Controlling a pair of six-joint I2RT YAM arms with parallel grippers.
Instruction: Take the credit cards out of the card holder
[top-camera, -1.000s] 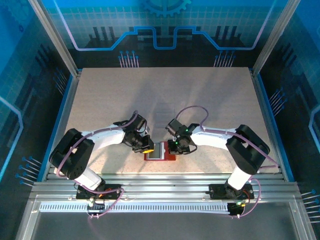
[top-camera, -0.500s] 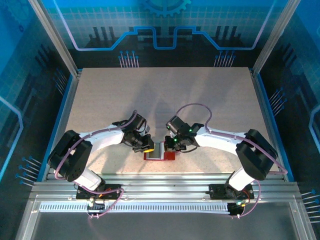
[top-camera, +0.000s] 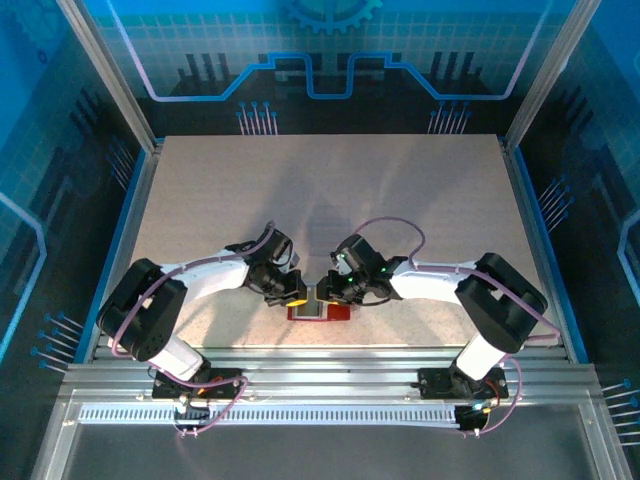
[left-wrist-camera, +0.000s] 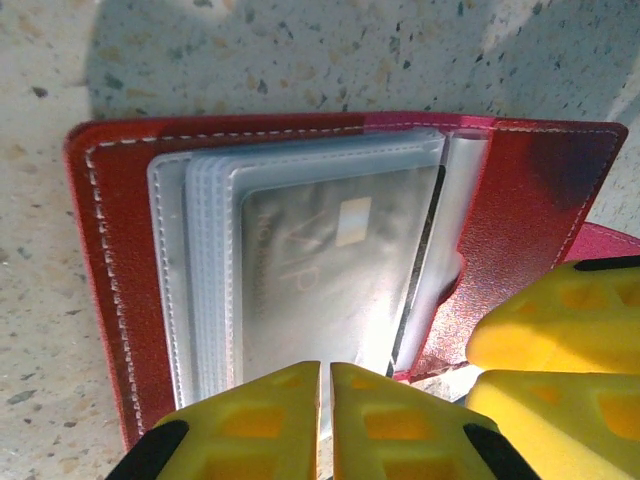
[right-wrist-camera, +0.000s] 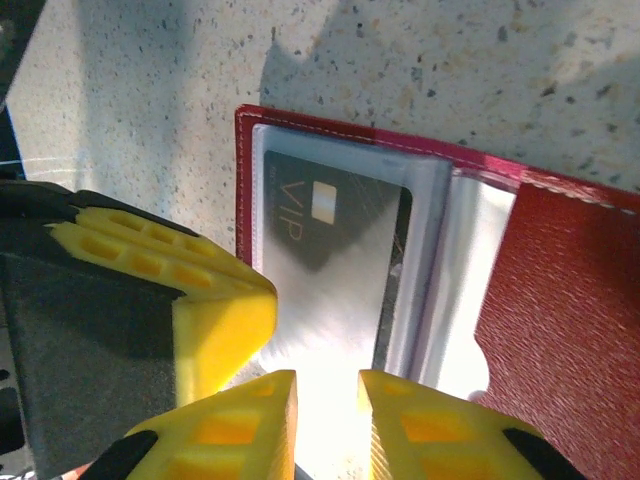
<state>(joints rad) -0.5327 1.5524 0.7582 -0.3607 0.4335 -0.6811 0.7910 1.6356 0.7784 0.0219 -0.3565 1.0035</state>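
The card holder (top-camera: 338, 313) is a red wallet lying open near the table's front edge, and its red leather (left-wrist-camera: 100, 250) frames a stack of clear sleeves. A grey credit card (left-wrist-camera: 330, 270) marked VIP sits inside the top sleeve, and the same card (right-wrist-camera: 330, 230) appears in the right wrist view. My left gripper (left-wrist-camera: 325, 410) is shut, with its tips at the sleeves' near edge. I cannot tell whether anything is pinched. My right gripper (right-wrist-camera: 327, 410) hovers over the sleeve with a narrow gap between its fingers and holds nothing.
The two grippers (top-camera: 296, 294) (top-camera: 325, 293) nearly touch over the wallet. The right gripper's yellow fingers (left-wrist-camera: 560, 330) crowd the wallet's right flap (right-wrist-camera: 560, 300). Bare speckled tabletop (top-camera: 330, 190) stretches behind them. A metal rail (top-camera: 330, 375) runs along the front.
My right gripper has moved left over the open wallet, and its jaws have parted slightly. The left gripper and the wallet have stayed put.
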